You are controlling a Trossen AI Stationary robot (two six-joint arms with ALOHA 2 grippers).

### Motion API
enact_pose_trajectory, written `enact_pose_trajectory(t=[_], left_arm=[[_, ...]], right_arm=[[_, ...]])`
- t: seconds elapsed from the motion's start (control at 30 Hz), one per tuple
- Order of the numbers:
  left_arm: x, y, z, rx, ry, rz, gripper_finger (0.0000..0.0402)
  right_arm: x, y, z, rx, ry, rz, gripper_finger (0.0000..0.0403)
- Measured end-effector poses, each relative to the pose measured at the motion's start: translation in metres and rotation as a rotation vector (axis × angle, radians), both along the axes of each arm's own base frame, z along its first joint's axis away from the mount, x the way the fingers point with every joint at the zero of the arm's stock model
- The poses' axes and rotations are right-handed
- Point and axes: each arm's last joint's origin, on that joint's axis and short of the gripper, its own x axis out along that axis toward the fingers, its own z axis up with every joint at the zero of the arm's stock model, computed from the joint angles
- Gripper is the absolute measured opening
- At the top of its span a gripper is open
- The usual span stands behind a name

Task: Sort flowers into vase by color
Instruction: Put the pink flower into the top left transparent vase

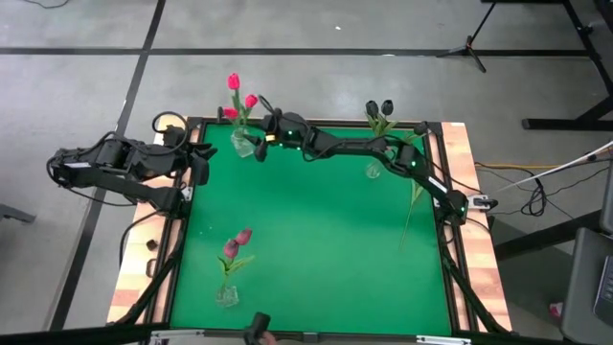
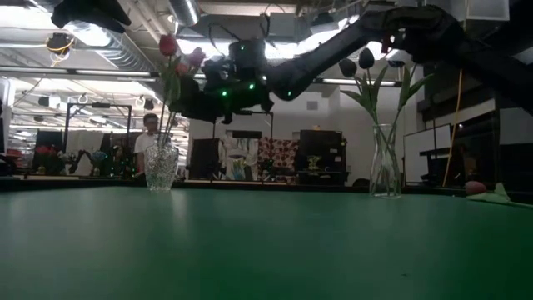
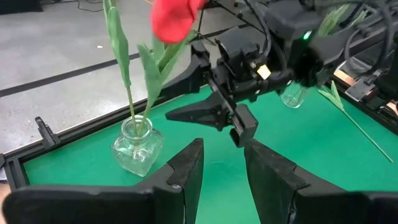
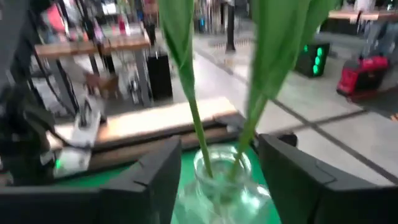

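A green counter point(image 1: 316, 240) seen from above holds three small glass vases, each gathering tulips of one colour. At the far left corner, a vase point(image 1: 247, 144) holds the bright pink-red tulips point(image 1: 237, 96); three heads appear to show above it. At the far right, a second vase point(image 1: 374, 171) holds three near-black tulips point(image 1: 379, 108). Near the front left, a third vase point(image 1: 227, 294) holds two dusky maroon-pink tulips point(image 1: 237, 242).

The right hand point(image 3: 214, 102) hangs just beside the pink-red vase, its arm reaching across the far edge of the counter. Its fingers stand apart and nothing is between them; the vase and its green stems sit right in front of them in the right wrist view. This suggests a pink-red flower has just gone into that vase.

The left hand point(image 3: 221, 171) waits at the counter's left edge, pointing toward the same vase, its fingers partly apart and empty.

One thin green stem point(image 1: 414, 206) lies flat on the counter near the right edge, well apart from every vase. Its head is hard to make out, so its colour cannot be told. By this view, the sorting looks nearly finished, with that one flower left to place.
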Motion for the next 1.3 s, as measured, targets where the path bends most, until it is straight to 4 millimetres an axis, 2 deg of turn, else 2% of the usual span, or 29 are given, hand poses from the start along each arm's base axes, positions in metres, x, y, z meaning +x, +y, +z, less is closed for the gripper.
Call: enact_pose_trajectory(t=[0.23,0.5,0.6,0.7,0.87,0.93,1.07,1.17,1.3], left_arm=[[0.0,0.0,0.0,-0.011,0.001,-0.013,0.0114],[0.0,-0.001,0.0,-0.019,0.002,-0.023,0.0114],[0.0,-0.001,0.0,-0.019,0.002,-0.024,0.0114],[0.001,-0.001,-0.001,-0.034,0.004,-0.044,0.0114],[0.001,-0.002,-0.001,-0.054,0.011,-0.07,0.0114],[0.001,-0.002,-0.002,-0.061,0.014,-0.078,0.0114],[0.0,-0.002,-0.002,-0.062,0.023,-0.08,0.0114],[0.0,-0.002,-0.002,-0.062,0.022,-0.08,0.0115],[0.0,-0.003,-0.002,-0.065,0.022,-0.083,0.0115]], right_arm=[[-0.016,0.006,0.015,0.032,0.253,0.001,0.0238],[-0.057,0.031,0.028,0.165,0.71,0.02,0.0228],[-0.077,0.044,0.031,0.211,0.907,0.002,0.0227],[-0.093,0.062,0.025,0.289,1.103,-0.026,0.0227],[-0.109,0.106,0.017,0.282,1.362,-0.034,0.0227],[-0.114,0.127,0.016,0.247,1.409,-0.011,0.0227],[-0.119,0.155,0.029,0.15,1.339,0.004,0.0227],[-0.113,0.149,0.036,0.137,1.233,-0.015,0.0227],[-0.119,0.134,0.048,0.16,1.195,-0.035,0.0227]])
